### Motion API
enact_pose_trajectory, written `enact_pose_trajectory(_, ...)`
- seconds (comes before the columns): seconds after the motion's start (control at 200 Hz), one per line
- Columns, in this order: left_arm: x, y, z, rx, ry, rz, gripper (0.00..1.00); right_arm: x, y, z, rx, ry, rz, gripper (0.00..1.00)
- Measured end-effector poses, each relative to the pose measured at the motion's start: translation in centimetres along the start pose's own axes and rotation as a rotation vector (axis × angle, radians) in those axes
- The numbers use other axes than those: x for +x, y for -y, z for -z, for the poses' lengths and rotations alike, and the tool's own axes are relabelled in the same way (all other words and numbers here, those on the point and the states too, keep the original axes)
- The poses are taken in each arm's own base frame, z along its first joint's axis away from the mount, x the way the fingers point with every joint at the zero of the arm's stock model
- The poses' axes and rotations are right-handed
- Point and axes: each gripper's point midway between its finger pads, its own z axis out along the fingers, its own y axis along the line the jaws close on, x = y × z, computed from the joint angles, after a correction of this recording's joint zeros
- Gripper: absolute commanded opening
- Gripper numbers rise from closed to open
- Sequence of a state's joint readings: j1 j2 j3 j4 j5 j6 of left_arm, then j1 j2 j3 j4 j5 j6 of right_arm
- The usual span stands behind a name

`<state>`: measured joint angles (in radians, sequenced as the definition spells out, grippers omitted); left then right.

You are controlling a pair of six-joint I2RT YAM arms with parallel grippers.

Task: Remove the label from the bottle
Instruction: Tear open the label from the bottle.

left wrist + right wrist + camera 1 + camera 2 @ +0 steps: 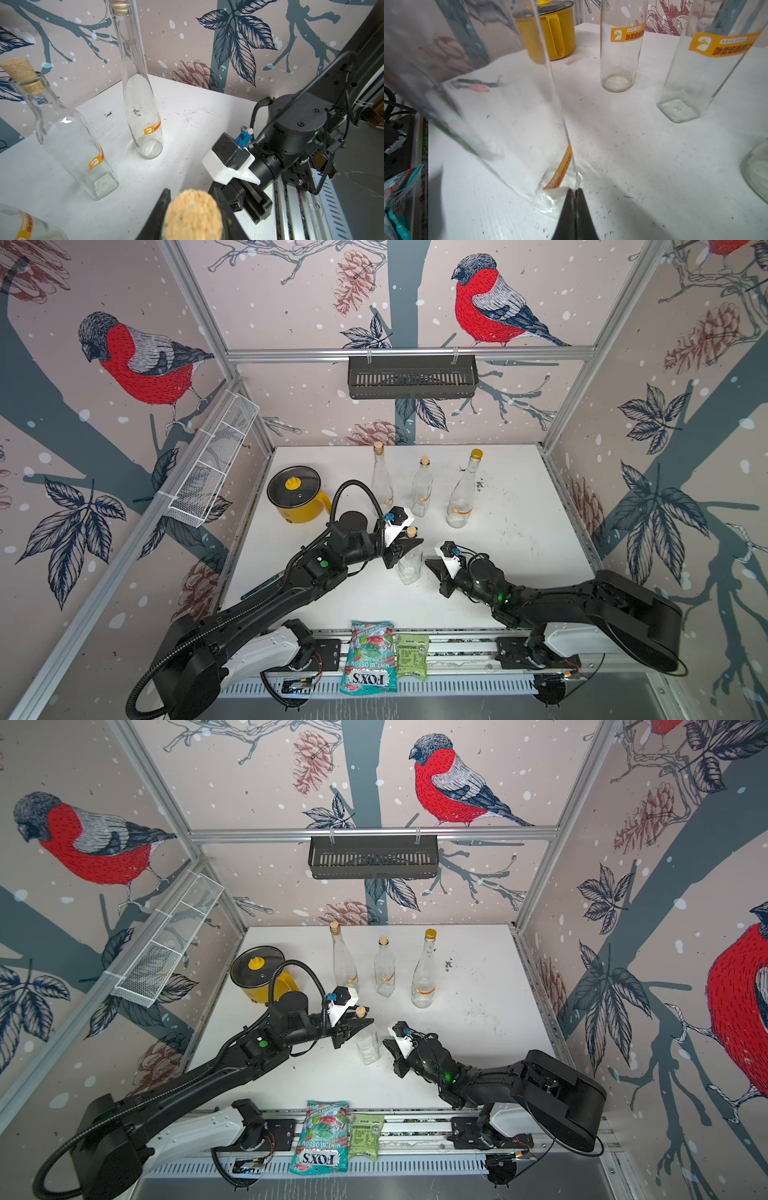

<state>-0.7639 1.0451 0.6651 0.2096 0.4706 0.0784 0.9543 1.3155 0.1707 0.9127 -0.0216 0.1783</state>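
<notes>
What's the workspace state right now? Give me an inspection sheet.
Surface: white table, scuffed, dark specks.
Job's things: held bottle, corked; orange label low on it, one corner peeled; three labelled bottles behind.
Clutter: yellow pot back left; candy bag, green packet on front rail.
Grippers: left gripper shut on held bottle's neck; right gripper shut at peeled corner.
Cables: black hose loops above left arm.
Surroundings: black basket on back rail, white wire basket on left wall.

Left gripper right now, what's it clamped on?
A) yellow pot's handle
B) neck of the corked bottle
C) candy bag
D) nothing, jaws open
B: the left gripper is closed around the neck of the corked bottle, just under its cork.
</notes>
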Motion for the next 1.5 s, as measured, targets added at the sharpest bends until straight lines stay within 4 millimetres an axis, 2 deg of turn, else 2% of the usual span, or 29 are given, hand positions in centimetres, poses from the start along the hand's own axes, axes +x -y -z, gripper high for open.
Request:
enact_pose_trajectory(0.575,0.1,2.1,0.1,0.107,0.001,-0.024,0.00,-0.1,0.7,0.4,0.019,-0.001,0.018,0.01)
enact_pose_trajectory(1.501,0.1,4.0,0.2,0.208,0.003,-0.029,0.00,0.9,1.8,0.3,0.039,-0.042,0.025,0.01)
